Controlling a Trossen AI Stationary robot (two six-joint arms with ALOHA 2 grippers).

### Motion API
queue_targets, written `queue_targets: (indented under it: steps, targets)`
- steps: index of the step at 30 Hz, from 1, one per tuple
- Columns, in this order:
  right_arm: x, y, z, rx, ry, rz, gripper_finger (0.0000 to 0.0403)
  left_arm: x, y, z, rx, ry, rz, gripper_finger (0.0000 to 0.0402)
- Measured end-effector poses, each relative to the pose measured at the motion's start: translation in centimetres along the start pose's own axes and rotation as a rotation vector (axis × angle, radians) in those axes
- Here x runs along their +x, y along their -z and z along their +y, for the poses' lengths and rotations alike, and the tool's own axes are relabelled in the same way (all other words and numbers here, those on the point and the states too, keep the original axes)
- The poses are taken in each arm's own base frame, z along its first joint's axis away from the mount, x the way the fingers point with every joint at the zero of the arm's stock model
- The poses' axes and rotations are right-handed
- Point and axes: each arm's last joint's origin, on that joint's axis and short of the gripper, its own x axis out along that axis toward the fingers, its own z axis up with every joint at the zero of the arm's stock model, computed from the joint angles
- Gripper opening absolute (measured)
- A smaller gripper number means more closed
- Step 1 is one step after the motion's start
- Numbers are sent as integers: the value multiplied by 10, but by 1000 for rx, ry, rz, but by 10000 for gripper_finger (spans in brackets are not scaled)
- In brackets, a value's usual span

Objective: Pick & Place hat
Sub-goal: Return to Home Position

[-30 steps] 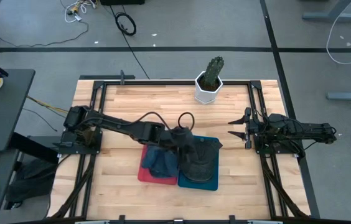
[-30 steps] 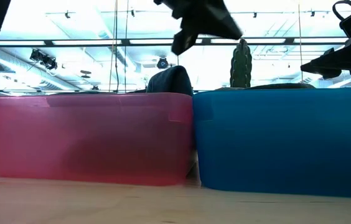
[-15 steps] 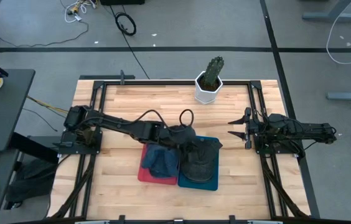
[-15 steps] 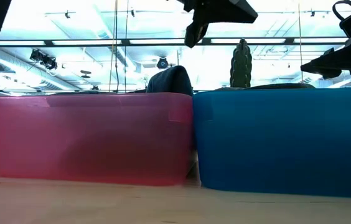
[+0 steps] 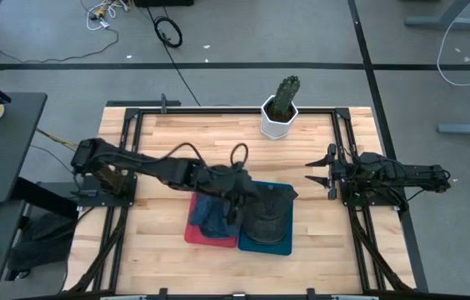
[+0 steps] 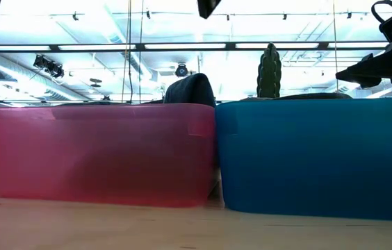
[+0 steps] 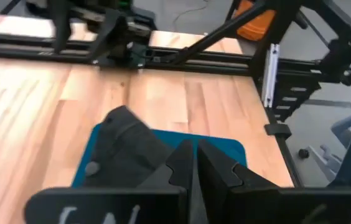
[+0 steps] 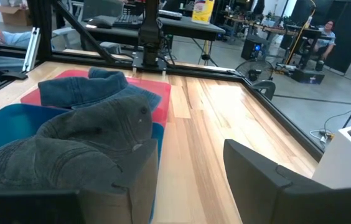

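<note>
A blue denim hat (image 5: pixel 212 213) lies in the red bin (image 5: pixel 190 235); its crown rises above the bin wall in the low view (image 6: pixel 190 89). A dark grey hat (image 5: pixel 267 218) lies in the blue bin (image 5: pixel 286 247) beside it, its crown up (image 8: pixel 88 143). My left gripper (image 5: pixel 239 193) hangs shut and empty above the seam between the two bins, looking down on the dark hat (image 7: pixel 126 143). In the low view only its tip (image 6: pixel 206 5) shows at the top edge. My right gripper (image 5: pixel 318 177) waits open at the table's right side, above the wood.
A cactus in a white pot (image 5: pixel 280 115) stands at the table's far edge, behind the bins. Black frame rails (image 5: pixel 339 150) run along the table's sides. Bare wood (image 5: pixel 160 208) lies left of the red bin and between the blue bin and the right arm.
My left gripper has risen from just above the bins until it has almost left the top of the low view. Both hats have stayed in their bins.
</note>
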Motion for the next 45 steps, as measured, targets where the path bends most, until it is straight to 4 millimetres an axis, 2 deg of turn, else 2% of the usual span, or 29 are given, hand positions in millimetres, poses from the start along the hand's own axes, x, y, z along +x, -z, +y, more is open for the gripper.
queue_targets:
  steps: [5,9,15,25,29,34,39,45]
  targets:
    - [0,0,0,0,0,0,188,-20,2,15,-15,-31,-9,30]
    - [0,0,0,0,0,0,188,-36,10,29,-16,-45,-89,30]
    - [0,0,0,0,0,-1,188,-48,45,50,9,20,-220,30]
    - [0,-1,0,1,0,-8,188,-66,94,57,41,83,-362,30]
    - [0,-1,0,1,1,-8,187,-74,102,58,54,89,-435,30]
    - [0,-1,0,1,1,-8,188,-78,113,60,56,88,-434,30]
    - [0,-1,0,1,1,-9,188,-85,132,64,50,73,-437,30]
    - [0,-1,0,1,1,-12,187,-105,157,74,58,45,-531,30]
